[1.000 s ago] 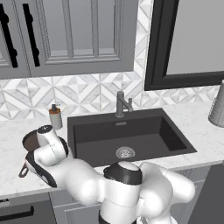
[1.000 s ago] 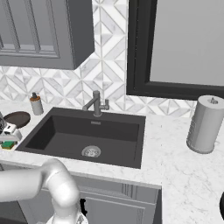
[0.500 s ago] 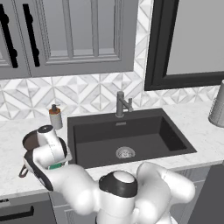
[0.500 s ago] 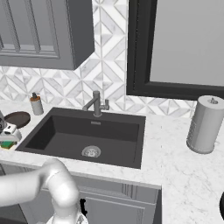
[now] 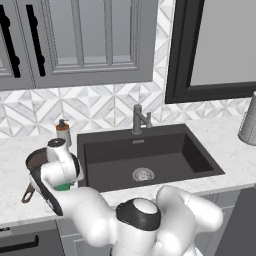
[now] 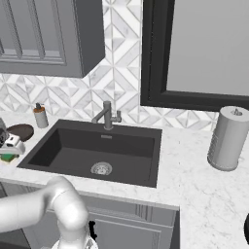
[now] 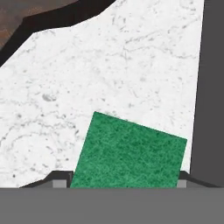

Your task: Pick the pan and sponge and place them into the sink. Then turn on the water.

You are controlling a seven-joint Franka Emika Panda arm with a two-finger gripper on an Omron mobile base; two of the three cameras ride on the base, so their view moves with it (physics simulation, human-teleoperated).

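The green sponge [image 7: 131, 153] is held just off the white marble counter, turned a little askew, right between the tips of my gripper [image 7: 122, 181]. The jaws stand apart, one fingertip [image 7: 61, 179] against each side of the sponge. From the base, the hand [image 5: 60, 167] hangs over the sponge [image 5: 63, 186] just left of the black sink [image 5: 200, 160]. The dark-brown pan [image 5: 36, 159] sits behind the hand, its handle [image 5: 27, 194] pointing toward the counter's front. In the right base view the gripper [image 6: 7, 145] is at the left edge above the sponge [image 6: 9, 157], with the pan [image 6: 20, 131] behind.
A grey faucet [image 5: 140, 119] stands at the sink's back edge, with no stream running. A soap bottle [image 5: 62, 131] stands by the backsplash behind the pan. A paper towel roll [image 6: 228, 138] stands on the counter right of the sink. Cabinets hang overhead.
The arm has risen slightly with the sponge. The pan lies where it was.
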